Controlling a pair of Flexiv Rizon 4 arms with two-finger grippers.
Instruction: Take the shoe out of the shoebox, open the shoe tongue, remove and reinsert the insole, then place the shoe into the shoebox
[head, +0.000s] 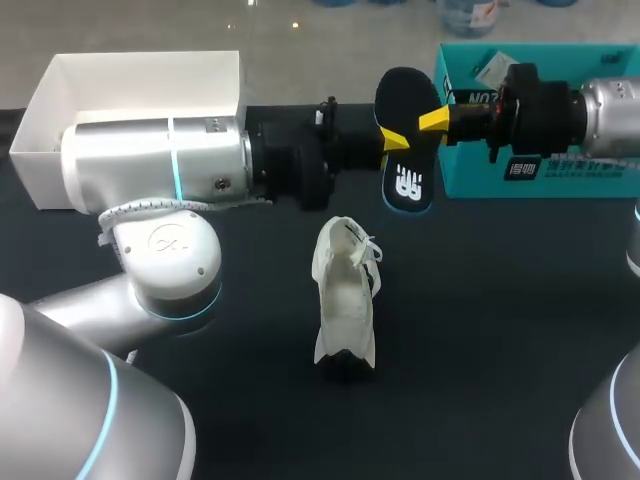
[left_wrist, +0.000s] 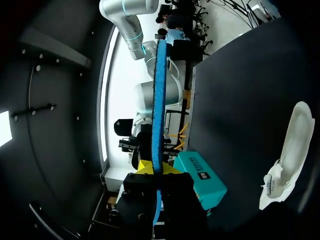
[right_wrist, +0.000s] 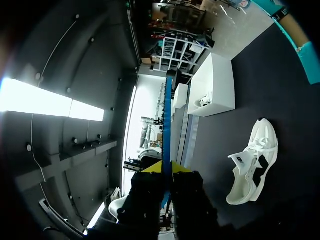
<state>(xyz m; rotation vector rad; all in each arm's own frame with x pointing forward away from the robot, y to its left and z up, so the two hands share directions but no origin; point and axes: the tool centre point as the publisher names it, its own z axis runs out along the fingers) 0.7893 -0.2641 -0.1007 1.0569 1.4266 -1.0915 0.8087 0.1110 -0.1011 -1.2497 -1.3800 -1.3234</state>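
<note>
two grippers hold one insole (head: 405, 150) between them in the head view. the left gripper (head: 393, 140) comes in from the left side and the right gripper (head: 433, 122) from the right, and their yellow tips meet at the insole's upper half. the insole shows a black face with a white mark and is held above the dark table (head: 480, 330), just beside the teal shoebox (head: 560, 175) at the far right. the white shoe (head: 345, 295) rests near the middle of the table, nearer than the insole, apart from both grippers, with loose laces and an open mouth. a white box (head: 60, 110) sits at the far left, partly behind the left arm. in the left wrist view, the insole (left_wrist: 159, 100) appears edge-on as a blue strip running out from the left gripper (left_wrist: 159, 170). a yellow tip sits against each side, so the claw is clenched on it. the shoe (left_wrist: 292, 145) lies well off to one side on the table (left_wrist: 235, 90), and the shoebox (left_wrist: 202, 180) is close by. in the right wrist view, the insole (right_wrist: 167, 125) again appears edge-on. the right gripper (right_wrist: 165, 167) is clamped on it with one yellow tip per side. the shoe (right_wrist: 252, 162) lies on the table (right_wrist: 225, 165), with the white box (right_wrist: 217, 85) beyond it and the shoebox (right_wrist: 311, 67) edge off to the side.
</note>
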